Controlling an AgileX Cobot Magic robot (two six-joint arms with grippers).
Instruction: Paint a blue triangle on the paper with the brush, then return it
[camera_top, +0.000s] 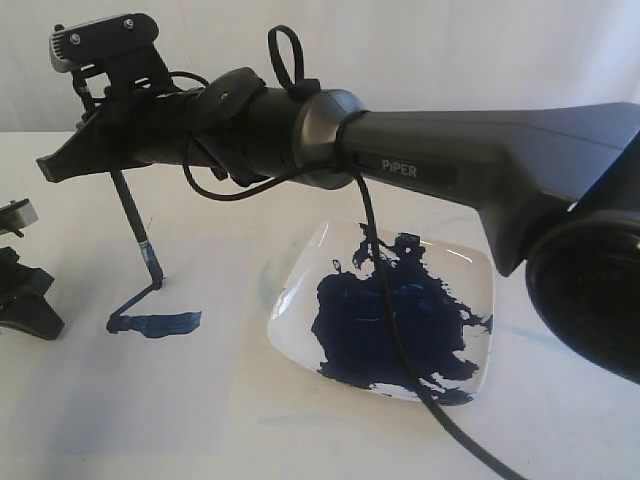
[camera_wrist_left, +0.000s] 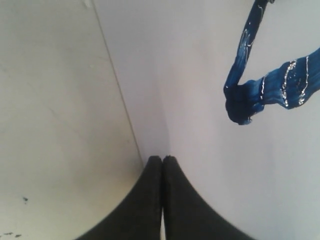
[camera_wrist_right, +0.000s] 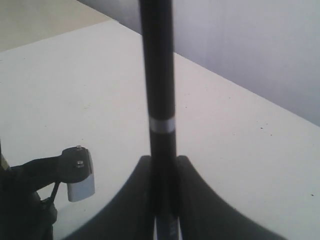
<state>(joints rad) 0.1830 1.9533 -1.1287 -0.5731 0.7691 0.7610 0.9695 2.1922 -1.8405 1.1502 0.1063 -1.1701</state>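
Note:
My right gripper (camera_top: 60, 162) (camera_wrist_right: 163, 159) reaches across to the left and is shut on the brush (camera_top: 132, 215) (camera_wrist_right: 159, 75), whose black handle slants down. The blue-stained tip meets the paper (camera_wrist_left: 190, 75) at the end of a thin blue line. The blue triangle (camera_top: 155, 323) (camera_wrist_left: 250, 95) shows as a broad dark-blue stroke and that thin line, joined at a rounded corner. At the left edge, beside that corner, my left gripper (camera_top: 22, 300) (camera_wrist_left: 162, 159) rests low and shut, holding nothing.
A white square dish (camera_top: 300, 262) holding a large dark-blue paint pool sits right of the strokes, under the right arm (camera_top: 480, 170). A black cable (camera_top: 395, 320) hangs from that arm across the dish. The paper's edge (camera_wrist_left: 117, 85) runs beside the left fingertips.

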